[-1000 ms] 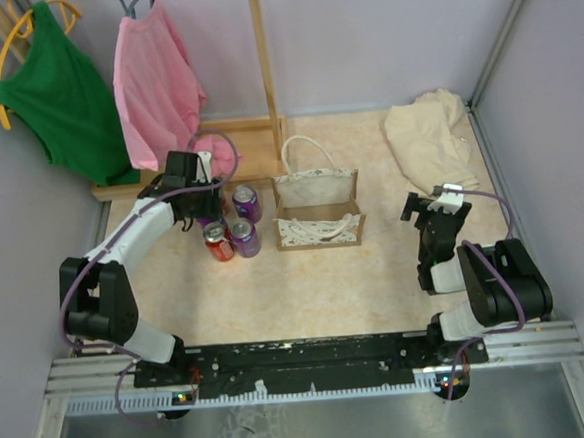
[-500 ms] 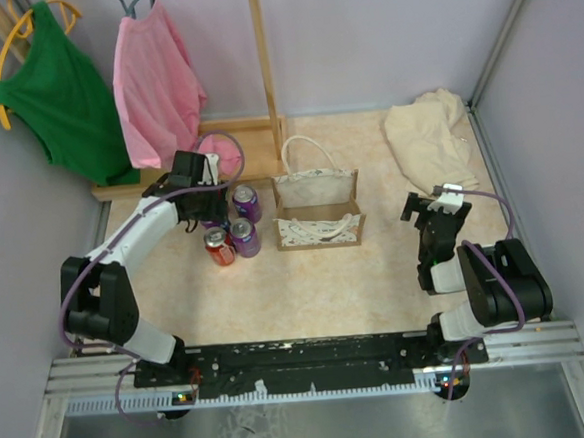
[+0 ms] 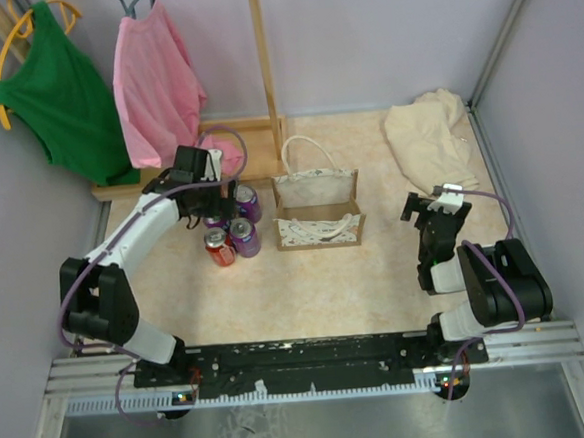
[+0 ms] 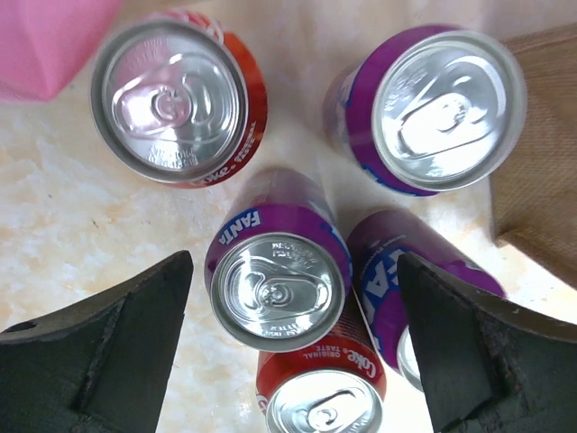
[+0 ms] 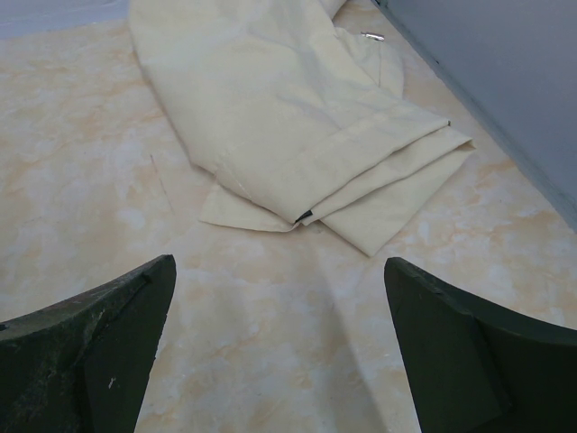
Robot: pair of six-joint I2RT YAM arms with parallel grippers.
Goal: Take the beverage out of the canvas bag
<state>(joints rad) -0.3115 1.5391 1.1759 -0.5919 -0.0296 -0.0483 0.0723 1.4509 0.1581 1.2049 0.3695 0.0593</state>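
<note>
Left wrist view: the left pincer [image 4: 293, 263] hangs spread wide over a purple Fanta can [image 4: 279, 293]. It stands upright among four other cans [image 4: 171, 99] just left of the canvas bag [image 3: 315, 189], apparently grouped as unloaded drinks. The right pincer [image 5: 279, 271], also gaping, idles well right of the bag.

The left arm [image 3: 137, 230] is hanging stretched forward, its left claw [image 4: 293, 271] gaping wide and pointing downward. The right arm [image 3: 482, 286] is sitting folded, its right claw [image 5: 279, 271] gaping too.
</note>
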